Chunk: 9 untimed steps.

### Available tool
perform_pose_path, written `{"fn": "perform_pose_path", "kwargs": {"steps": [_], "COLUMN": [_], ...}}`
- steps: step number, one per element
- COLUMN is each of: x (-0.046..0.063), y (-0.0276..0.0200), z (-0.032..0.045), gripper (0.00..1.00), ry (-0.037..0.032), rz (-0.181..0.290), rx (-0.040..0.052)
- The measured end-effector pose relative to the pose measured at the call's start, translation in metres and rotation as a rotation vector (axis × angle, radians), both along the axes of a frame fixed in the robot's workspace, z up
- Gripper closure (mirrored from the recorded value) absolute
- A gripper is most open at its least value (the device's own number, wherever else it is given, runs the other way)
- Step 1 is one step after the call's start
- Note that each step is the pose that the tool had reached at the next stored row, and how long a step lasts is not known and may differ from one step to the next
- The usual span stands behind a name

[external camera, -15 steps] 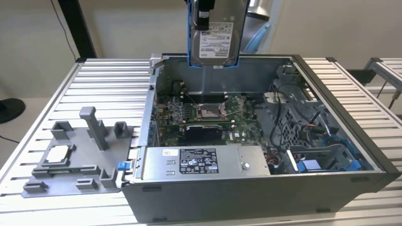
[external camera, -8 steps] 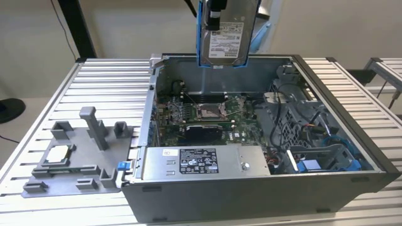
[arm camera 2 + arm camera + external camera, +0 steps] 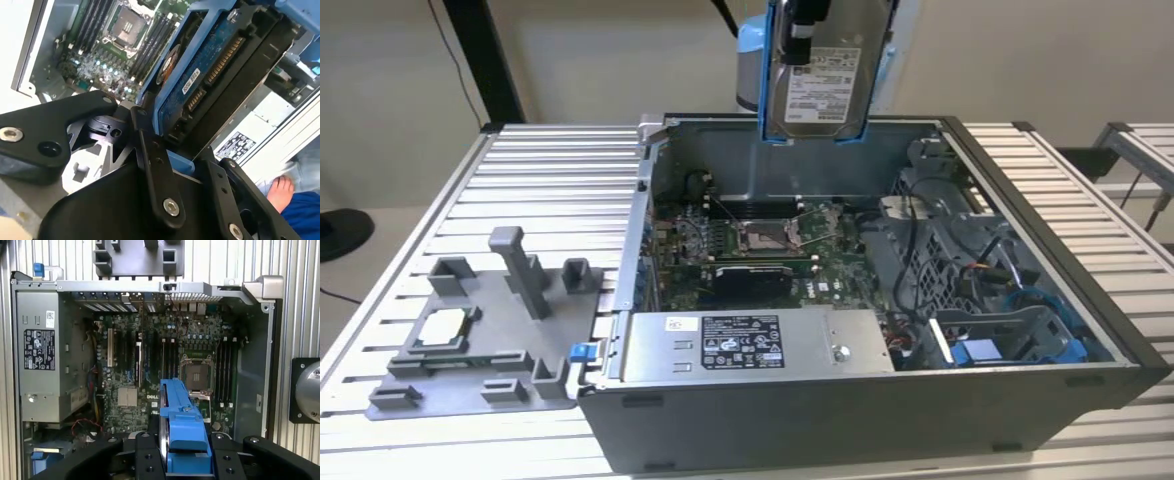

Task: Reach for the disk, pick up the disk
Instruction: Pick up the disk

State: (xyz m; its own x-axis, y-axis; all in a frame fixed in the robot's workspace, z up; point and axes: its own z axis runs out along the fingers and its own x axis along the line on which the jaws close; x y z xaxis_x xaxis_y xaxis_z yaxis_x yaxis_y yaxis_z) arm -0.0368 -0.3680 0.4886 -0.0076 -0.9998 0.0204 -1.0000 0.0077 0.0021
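**Disk gripped and lifted clear above the open case**

The flat silver-grey metal hard drive with white barcode label and blue plastic rails, the disk (image 3: 817, 75), hangs upright above the open grey computer case (image 3: 1014, 330), over its rear wall in the exterior view. The black-fingered gripper (image 3: 182, 452) is clamped on the disk: in the first wrist view the black fingers (image 3: 145, 460) sit either side of the blue rail, and in the second wrist view the black linkage (image 3: 155, 165) presses against the drive's edge, circuit-board face and connector showing.

The disk is off every surface and apart from the green motherboard (image 3: 150, 370) below it. The silver labelled power supply box (image 3: 747, 345) sits at the case front; the grey plastic fixture (image 3: 474, 330) lies on the slatted aluminium table (image 3: 400, 230) at the exterior view's left.

Judgement: pickup looks done. To do it well, keep squeeze steady on the rails, hold the drive vertical, avoid swinging near the case wall.
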Motion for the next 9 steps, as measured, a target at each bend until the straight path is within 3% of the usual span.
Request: {"fn": "perform_pose_path", "kwargs": {"steps": [9], "x": [0.026], "y": [0.0000], "z": [0.0000], "gripper": [1.00], "ry": [0.0000], "rz": [0.000], "rx": [0.0000]}}
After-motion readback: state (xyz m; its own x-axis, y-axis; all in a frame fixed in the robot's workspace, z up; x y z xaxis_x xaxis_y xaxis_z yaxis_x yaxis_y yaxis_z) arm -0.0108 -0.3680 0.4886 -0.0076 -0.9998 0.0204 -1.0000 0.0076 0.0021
